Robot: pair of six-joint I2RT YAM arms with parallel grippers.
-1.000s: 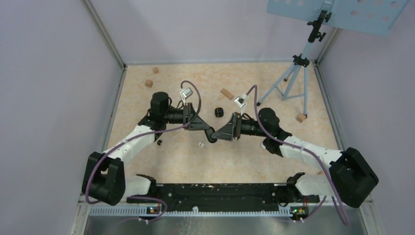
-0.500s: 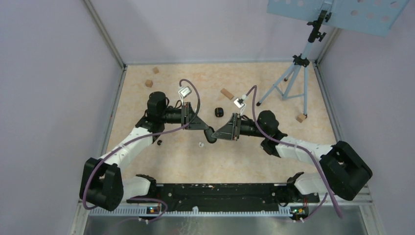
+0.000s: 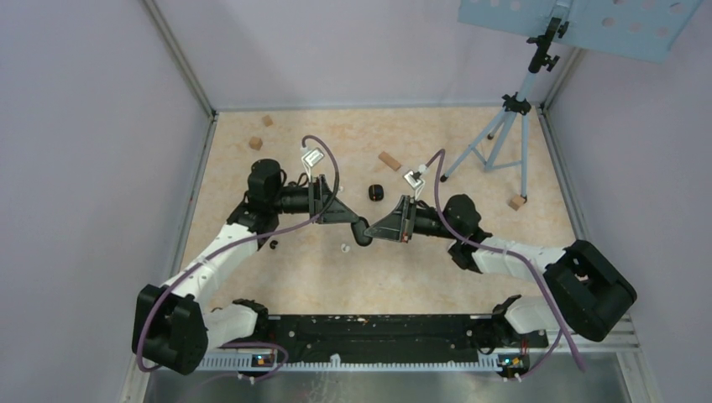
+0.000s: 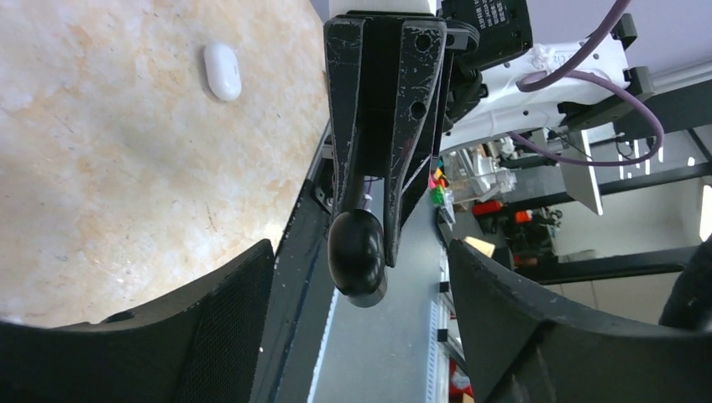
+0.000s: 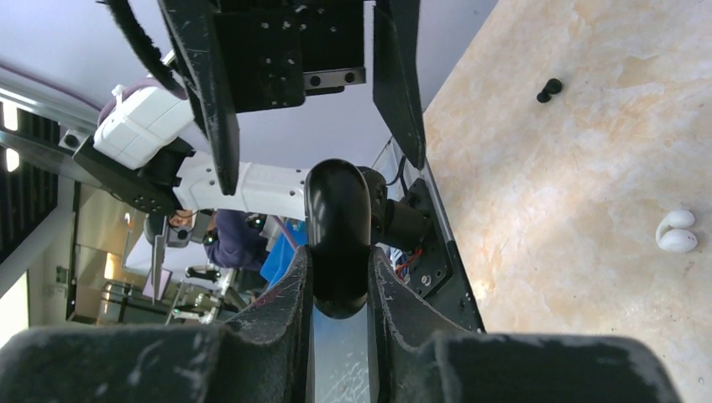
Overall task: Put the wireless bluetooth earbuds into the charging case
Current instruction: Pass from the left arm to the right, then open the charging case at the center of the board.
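Note:
A black oval charging case (image 5: 337, 235) hangs above the table's middle, and my right gripper (image 5: 338, 262) is shut on it with both fingers pressed against its sides. My left gripper (image 4: 359, 253) faces it tip to tip; its jaws stand open on either side of the case (image 4: 357, 252) without touching it. From above, the two grippers meet at the case (image 3: 362, 233). A small white earbud (image 5: 676, 235) lies on the table just in front of my left gripper's fingers. A black earbud (image 5: 550, 88) lies further left (image 3: 273, 244).
A second small black object (image 3: 375, 192) sits behind the grippers. Tan wooden blocks lie at the back left (image 3: 255, 143), back centre (image 3: 389, 160) and right (image 3: 516, 202). A tripod (image 3: 504, 126) stands at the back right. Walls enclose the table.
My left gripper has opened and let go of the black case. My right gripper has closed onto it. Both arms stayed almost in place.

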